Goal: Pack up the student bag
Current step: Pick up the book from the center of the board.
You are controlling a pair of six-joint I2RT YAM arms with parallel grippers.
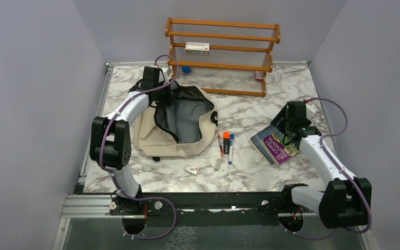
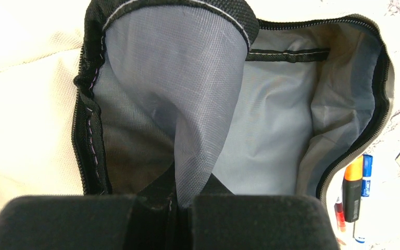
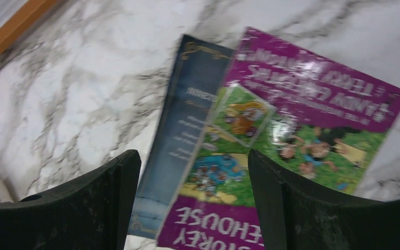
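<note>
The student bag [image 1: 156,136], cream fabric with black zip and grey lining [image 2: 271,135], lies open on the left half of the marble table. My left gripper [image 1: 159,89] is shut on the bag's upper flap at the far edge and holds the mouth up; the mesh lining [image 2: 187,104] runs into its closed jaws. My right gripper [image 3: 194,172] hovers open above two stacked books on the right: a purple storybook [image 3: 291,120] lying over a dark blue book [image 3: 182,125]. Nothing sits between its fingers.
Several markers and pens [image 1: 226,145] lie just right of the bag, also visible in the left wrist view as an orange marker [image 2: 352,187]. A small eraser-like piece [image 1: 191,170] lies near the front. A wooden rack [image 1: 221,52] holding a box stands at the back.
</note>
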